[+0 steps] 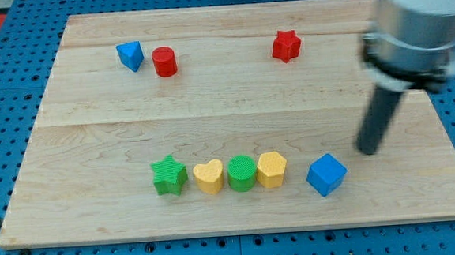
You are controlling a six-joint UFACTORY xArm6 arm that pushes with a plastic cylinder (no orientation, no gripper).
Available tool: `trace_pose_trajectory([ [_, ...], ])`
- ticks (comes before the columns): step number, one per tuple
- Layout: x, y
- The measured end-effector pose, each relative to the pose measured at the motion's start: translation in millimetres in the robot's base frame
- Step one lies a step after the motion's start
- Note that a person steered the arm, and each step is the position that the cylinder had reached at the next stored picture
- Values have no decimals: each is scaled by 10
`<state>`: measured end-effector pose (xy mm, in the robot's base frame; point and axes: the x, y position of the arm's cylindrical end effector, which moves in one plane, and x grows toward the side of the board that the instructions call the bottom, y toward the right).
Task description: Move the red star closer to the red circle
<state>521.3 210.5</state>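
Note:
The red star (286,46) lies near the view's top, right of centre, on the wooden board (233,87). The red circle (164,61) stands well to its left, beside a blue triangular block (130,55). My tip (368,150) is at the view's right, far below and to the right of the red star, and just up and right of the blue cube (326,174). It touches no block.
A row near the view's bottom holds a green star (169,176), a yellow heart (209,177), a green circle (241,172) and a yellow hexagon (271,169). The board rests on a blue pegboard (4,101).

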Motion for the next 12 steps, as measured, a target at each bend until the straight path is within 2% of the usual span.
trace_pose_trajectory([
  [1,880,32],
  [2,854,-619],
  [3,657,-727],
  [5,563,-754],
  [6,258,-525],
  [8,-1542,895],
  [9,-1970,477],
  [10,-2180,-314],
  [11,-2341,-670],
  [12,-1734,-1556],
])
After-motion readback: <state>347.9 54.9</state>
